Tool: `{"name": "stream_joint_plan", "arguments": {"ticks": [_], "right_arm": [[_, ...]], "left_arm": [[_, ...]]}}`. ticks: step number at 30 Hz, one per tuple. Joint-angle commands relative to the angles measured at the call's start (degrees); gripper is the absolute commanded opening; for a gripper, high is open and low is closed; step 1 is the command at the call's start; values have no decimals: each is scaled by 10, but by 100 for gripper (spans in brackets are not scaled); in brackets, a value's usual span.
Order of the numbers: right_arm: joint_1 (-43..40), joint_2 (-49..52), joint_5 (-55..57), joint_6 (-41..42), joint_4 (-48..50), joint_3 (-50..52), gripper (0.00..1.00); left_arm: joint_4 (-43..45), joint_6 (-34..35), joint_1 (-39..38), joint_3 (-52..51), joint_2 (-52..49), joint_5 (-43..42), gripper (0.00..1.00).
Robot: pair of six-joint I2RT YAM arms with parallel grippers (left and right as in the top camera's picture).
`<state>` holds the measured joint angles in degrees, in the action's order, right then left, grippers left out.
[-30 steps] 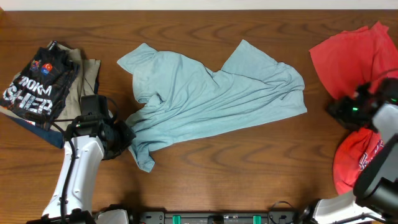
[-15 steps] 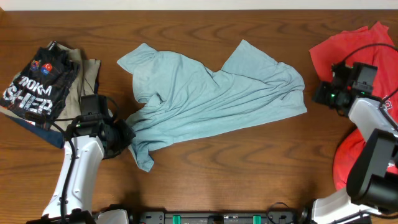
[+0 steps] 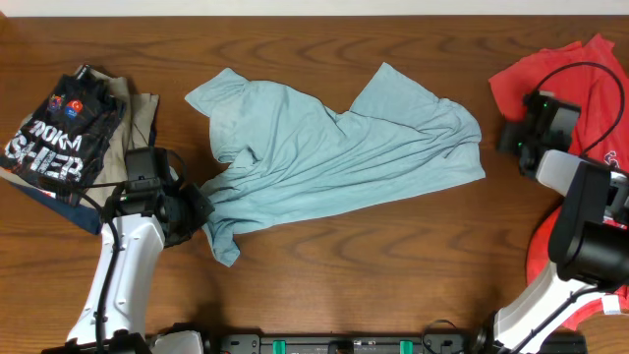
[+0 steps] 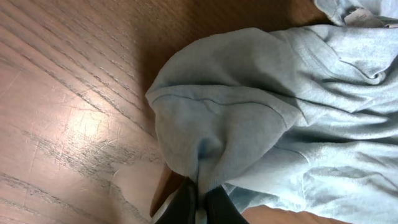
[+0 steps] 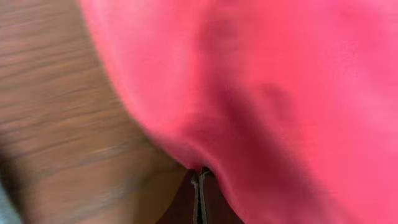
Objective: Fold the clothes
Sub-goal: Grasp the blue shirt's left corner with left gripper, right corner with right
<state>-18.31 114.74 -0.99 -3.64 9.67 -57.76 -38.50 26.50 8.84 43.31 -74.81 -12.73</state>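
Dark wood table [image 3: 324, 285], grain running left to right. Blue shirt [image 3: 334, 157] lies crumpled across the middle, spread diagonally: one sleeve points up-left, another up toward the far edge, and the body is bunched into creases. Its lower-left end is gathered into a narrow tail hanging toward the near edge.

Left gripper [image 3: 197, 211] sits at that gathered end. In the wrist view the blue shirt [image 4: 298, 112] puckers into a peak right at the left gripper [image 4: 198, 208], dark fingers pressed together with a fold of fabric pinched between them. Bare wood shows beside the fold.

Red shirt [image 3: 550, 79] is piled at the far right corner, well apart from the blue one. Right gripper [image 3: 511, 138] is at its left edge. The right wrist view is blurred, but the red shirt [image 5: 280, 93] fills most of it and draws down into the right gripper [image 5: 200, 186], fingers closed to a thin line on the cloth.

The same red shirt [image 3: 565, 251], with white lettering, extends along the right edge, partly behind the right arm.

Black shirt [image 3: 59, 133] with white lettering lies at far left on top of a beige cloth [image 3: 142, 118], just beside the left arm.
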Motion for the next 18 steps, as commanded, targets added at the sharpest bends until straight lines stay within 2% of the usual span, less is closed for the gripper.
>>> {"name": "stream_joint_plan", "arguments": {"ticks": [1, 4, 7, 10, 13, 18], "right_arm": [[-39, 24, 154, 14, -1, -4, 1], [-71, 23, 177, 37, -14, -19, 1], [-96, 22, 145, 53, -53, -41, 14], [-99, 17, 57, 52, -101, -67, 27], [-89, 1, -77, 48, -153, -88, 42], [-63, -38, -263, 49, -268, -96, 54]], "left_arm": [[2, -8, 2, -2, -2, 1, 6], [9, -7, 2, -2, -2, 1, 6], [15, -7, 2, -2, -2, 1, 6], [15, -8, 2, -2, -3, 1, 6], [15, -8, 2, -2, -4, 1, 6], [14, -8, 2, -2, -4, 1, 6]]}}
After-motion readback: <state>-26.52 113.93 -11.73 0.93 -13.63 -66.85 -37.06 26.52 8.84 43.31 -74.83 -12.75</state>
